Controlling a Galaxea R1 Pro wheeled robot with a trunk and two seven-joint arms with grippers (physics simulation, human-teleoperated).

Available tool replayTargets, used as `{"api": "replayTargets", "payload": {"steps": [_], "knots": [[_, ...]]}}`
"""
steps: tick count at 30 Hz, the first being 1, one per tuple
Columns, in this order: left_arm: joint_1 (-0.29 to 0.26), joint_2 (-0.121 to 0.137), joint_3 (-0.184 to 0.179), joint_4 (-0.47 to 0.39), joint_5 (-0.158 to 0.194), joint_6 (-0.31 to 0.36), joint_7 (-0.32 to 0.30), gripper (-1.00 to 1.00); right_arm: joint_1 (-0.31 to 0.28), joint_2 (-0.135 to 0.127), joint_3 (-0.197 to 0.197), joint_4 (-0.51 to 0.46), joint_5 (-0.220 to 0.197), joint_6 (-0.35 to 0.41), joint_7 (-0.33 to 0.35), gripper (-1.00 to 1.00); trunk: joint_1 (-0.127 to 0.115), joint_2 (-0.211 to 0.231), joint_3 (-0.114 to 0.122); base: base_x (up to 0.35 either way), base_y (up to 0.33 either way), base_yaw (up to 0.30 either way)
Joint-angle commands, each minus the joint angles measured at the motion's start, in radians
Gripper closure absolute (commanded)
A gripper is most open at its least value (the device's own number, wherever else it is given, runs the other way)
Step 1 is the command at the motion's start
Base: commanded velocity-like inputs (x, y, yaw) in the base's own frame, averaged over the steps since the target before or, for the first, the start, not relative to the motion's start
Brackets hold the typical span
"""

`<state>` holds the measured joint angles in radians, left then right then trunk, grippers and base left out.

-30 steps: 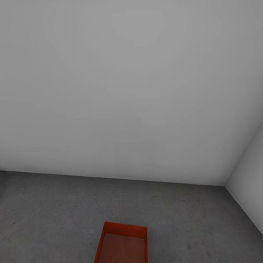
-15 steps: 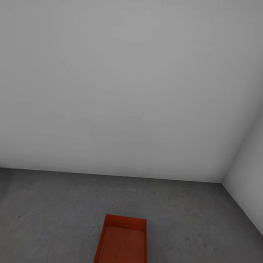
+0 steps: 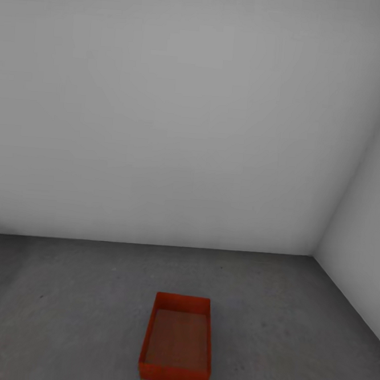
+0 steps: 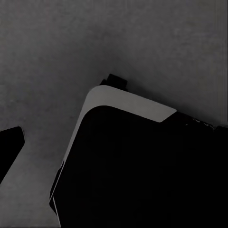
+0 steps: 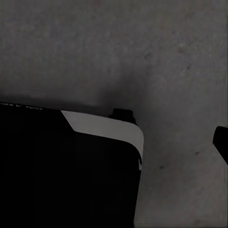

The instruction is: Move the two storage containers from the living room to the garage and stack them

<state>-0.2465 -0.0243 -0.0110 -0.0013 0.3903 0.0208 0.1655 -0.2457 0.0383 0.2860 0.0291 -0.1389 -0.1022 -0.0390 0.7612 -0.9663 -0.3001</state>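
White-grey walls (image 3: 184, 115) fill the upper two thirds of the head view, meeting in a corner at right; below lies the dark grey floor (image 3: 62, 294) of the garage. One storage container (image 3: 177, 339) sits on that floor, lower centre of the frame, open side up and empty. You appear to have one container placed, so the step in hand is fetching the second. Your next move calls for turning the base toward the living room.

Both wrist views show mottled concrete and the robot's dark base (image 4: 137, 166), which the head view omits. A dark tip (image 4: 9, 147) sits at each frame's edge; you cannot tell either pincer's opening.
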Motion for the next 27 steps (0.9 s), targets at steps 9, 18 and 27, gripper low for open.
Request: {"api": "replayTargets", "payload": {"steps": [9,18,27], "knots": [[0.011,0.000,-0.003,0.000,0.002,0.001,0.003,-1.00,-0.001,0.012,0.007,0.005,-0.012,-0.009,-0.001,-1.00,-0.001,-0.001,-0.001,-0.346,0.000,0.000],[0.012,0.000,-0.003,0.000,0.002,0.001,0.003,-1.00,-0.001,0.012,0.007,0.005,-0.016,-0.008,-0.001,-1.00,-0.001,-0.001,0.011,-0.346,0.000,0.000],[0.014,0.000,-0.003,0.000,0.002,-0.041,0.003,-1.00,0.007,0.009,0.006,0.005,-0.018,-0.010,-0.002,-1.00,-0.001,-0.001,0.025,-0.346,0.000,0.000]]}}
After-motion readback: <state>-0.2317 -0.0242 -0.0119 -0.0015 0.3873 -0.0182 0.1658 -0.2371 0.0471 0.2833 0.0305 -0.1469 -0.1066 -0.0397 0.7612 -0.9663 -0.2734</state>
